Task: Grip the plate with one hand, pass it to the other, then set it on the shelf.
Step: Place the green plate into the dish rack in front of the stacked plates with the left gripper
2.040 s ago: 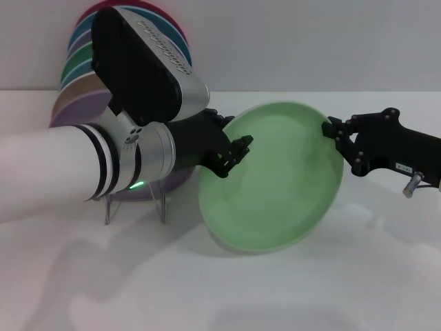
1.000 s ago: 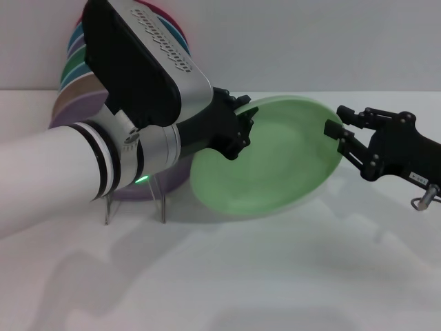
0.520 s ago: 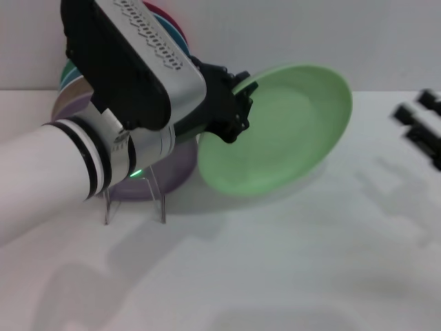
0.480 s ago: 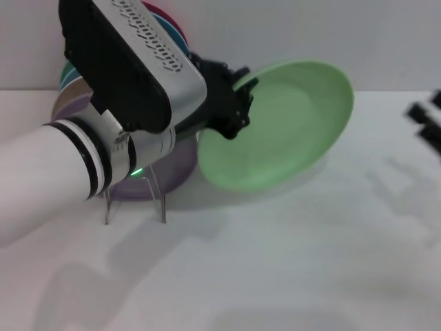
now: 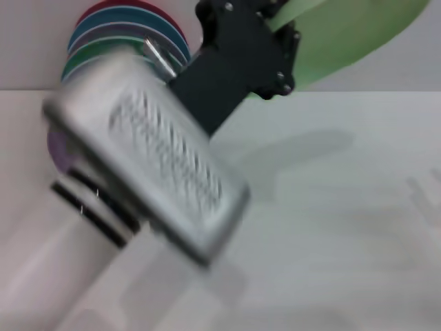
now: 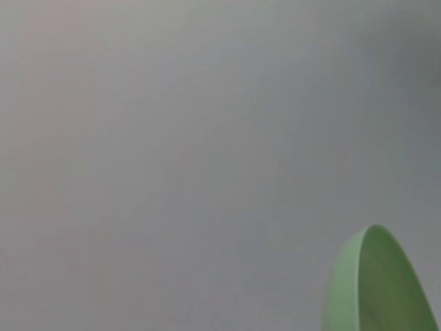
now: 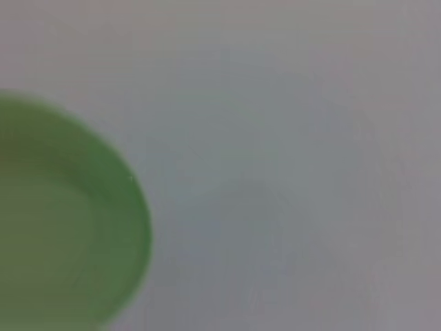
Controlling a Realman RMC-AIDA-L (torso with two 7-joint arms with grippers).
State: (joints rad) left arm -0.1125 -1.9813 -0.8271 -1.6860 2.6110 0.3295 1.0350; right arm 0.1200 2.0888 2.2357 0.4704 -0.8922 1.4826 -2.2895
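The pale mint-green plate point(image 5: 351, 31) is held high at the top right of the head view, tilted, partly cut off by the frame's top edge. My left gripper point(image 5: 279, 27) is shut on its near rim, with the black wrist and silver forearm point(image 5: 158, 165) stretching diagonally across the scene. The plate's rim point(image 6: 375, 283) also shows in the left wrist view against a grey wall. The shelf is hidden behind my left arm. My right gripper is out of view; its wrist view shows a blurred green plate point(image 7: 62, 221) against a grey background.
A row of coloured plates point(image 5: 124, 31) stands upright at the back left against the wall. A patch of a lilac plate point(image 5: 58, 148) peeks out beside my forearm. The white table point(image 5: 344, 207) spreads to the right.
My left arm has swung up and forward, lifting the plate from table height to the top of the view. The right gripper has withdrawn out of the frame on the right.
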